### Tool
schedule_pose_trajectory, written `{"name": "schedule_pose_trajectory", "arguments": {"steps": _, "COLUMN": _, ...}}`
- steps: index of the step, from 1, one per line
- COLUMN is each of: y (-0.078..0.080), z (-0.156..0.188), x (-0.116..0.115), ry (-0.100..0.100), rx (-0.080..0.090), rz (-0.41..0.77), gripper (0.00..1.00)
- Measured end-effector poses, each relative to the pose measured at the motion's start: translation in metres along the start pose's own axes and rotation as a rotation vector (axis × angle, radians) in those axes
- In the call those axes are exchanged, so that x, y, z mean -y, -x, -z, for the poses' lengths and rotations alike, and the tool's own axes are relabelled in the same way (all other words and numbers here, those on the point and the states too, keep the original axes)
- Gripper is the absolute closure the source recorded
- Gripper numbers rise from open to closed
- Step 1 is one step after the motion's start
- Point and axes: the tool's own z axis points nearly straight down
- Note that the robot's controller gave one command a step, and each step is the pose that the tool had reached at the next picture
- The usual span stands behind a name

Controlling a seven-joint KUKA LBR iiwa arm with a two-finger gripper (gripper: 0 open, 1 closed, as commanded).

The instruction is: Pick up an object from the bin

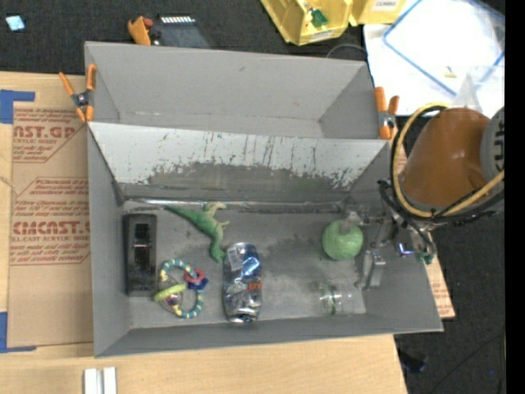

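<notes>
My gripper (369,272) is at the right side of the bin, low over the floor, just right of a green apple (341,242). The apple stands upright with its stem up, close beside the gripper; whether they touch I cannot tell. A small clear, pale thing (332,301) lies on the floor in front of the apple, left of and below the gripper. Nothing shows held in the gripper.
Further left lie a crushed blue and silver can (243,282), a green toy dinosaur (207,222), a colourful ring toy (182,286) and a black oblong device (140,251) by the left wall. The arm with its orange cover and cables hangs over the bin's right rim.
</notes>
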Motion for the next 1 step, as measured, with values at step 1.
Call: {"name": "schedule_pose_trajectory", "arguments": {"steps": 1, "y": 0.0000, "z": 0.0000, "x": 0.0000, "ry": 0.000, "rx": 0.000, "rz": 0.000, "gripper": 0.00}}
